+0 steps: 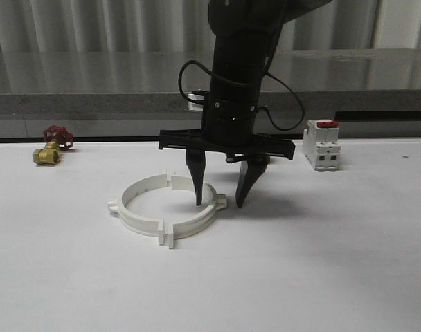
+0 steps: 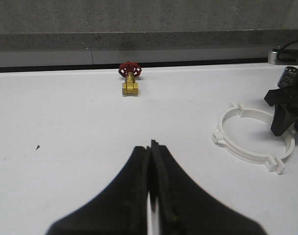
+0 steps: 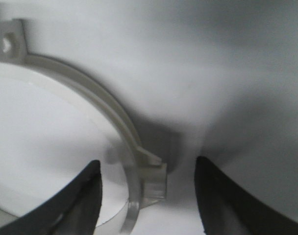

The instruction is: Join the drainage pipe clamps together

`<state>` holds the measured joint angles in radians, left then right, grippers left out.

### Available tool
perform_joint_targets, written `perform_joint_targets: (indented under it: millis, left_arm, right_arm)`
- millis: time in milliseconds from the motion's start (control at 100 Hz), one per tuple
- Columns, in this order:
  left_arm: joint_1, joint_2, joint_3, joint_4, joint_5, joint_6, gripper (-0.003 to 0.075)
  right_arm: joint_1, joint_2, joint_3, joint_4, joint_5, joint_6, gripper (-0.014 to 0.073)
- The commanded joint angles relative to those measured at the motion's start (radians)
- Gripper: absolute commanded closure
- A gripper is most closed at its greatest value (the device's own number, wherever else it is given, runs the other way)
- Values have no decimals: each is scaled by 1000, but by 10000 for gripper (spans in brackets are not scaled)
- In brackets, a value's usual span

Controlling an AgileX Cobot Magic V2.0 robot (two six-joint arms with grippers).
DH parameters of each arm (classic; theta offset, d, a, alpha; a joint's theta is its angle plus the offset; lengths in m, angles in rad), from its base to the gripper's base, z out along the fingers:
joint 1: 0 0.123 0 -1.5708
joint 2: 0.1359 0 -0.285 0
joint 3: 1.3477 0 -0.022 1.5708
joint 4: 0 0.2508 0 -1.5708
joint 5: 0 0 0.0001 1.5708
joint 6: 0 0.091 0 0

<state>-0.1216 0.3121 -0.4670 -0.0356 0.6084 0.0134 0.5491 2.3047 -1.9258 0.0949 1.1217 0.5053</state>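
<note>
The two white drainage pipe clamps lie on the table as one ring, the left half (image 1: 131,218) and right half (image 1: 196,221) meeting flange to flange at back and front. My right gripper (image 1: 219,204) stands open, pointing down over the ring's right side. One finger is inside the ring and one outside, straddling the wall at its small outer tab (image 3: 154,177), without touching it. In the left wrist view the ring (image 2: 242,151) lies off to the side, and my left gripper (image 2: 151,144) is shut on nothing above bare table.
A brass valve with a red handwheel (image 1: 51,146) sits at the back left. A white breaker with a red top (image 1: 321,145) stands at the back right. A grey ledge runs along the table's far edge.
</note>
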Motion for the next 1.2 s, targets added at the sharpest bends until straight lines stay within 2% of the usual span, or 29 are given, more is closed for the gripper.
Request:
perform_joint_targets:
  millis: [0, 470, 560, 720, 830, 1010, 1190]
  left_arm:
    - [2, 9, -26, -3, -78, 2, 741]
    - [2, 9, -26, -3, -78, 2, 741]
    - [2, 9, -26, -3, -78, 2, 741]
    - [2, 9, -26, -3, -78, 2, 741]
    - [2, 9, -26, -3, -78, 2, 741]
    - [2, 9, -26, -3, -78, 2, 741]
    - [2, 9, -26, -3, -78, 2, 741]
  right_arm:
    - [-1, -68, -27, 8, -18, -2, 116]
    - [-1, -138, -24, -13, 171, -161, 128]
    - [-1, -163, -12, -20, 180, -177, 216]
    - [-2, -238, 76, -84, 177, -176, 513]
    - [-5, -292, 143, -124, 163, -176, 664]
    - [-35, -371, 248, -150, 135, -177, 654]
    - [-111, -475, 391, -149, 69, -177, 654]
